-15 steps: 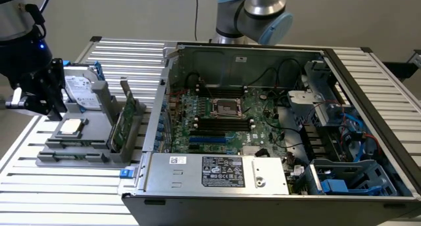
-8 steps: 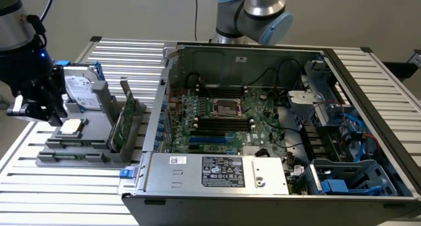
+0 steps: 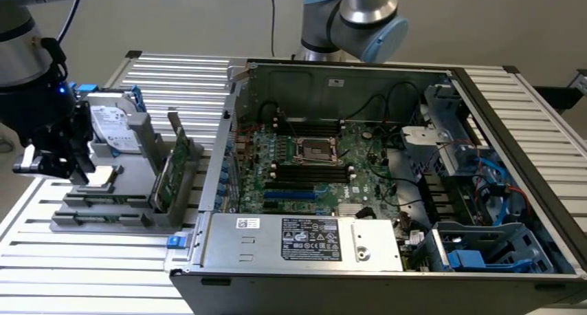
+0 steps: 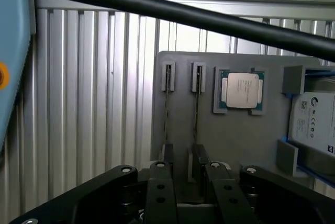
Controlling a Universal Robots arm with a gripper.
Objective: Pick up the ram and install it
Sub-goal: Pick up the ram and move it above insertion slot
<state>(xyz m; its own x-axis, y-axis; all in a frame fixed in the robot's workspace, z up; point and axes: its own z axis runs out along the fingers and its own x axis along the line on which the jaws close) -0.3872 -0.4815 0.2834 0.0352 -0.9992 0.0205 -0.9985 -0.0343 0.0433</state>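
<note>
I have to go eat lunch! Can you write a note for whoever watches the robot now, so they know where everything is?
The gripper is open and holds nothing. It hangs low over the grey holder.
The ram stands on edge in a slot of that holder, near the processor chip and the hard drive.
Done: the gripper is over the holder.
Left: the ram is not yet picked up, nor put into the black slots in the computer.
</note>
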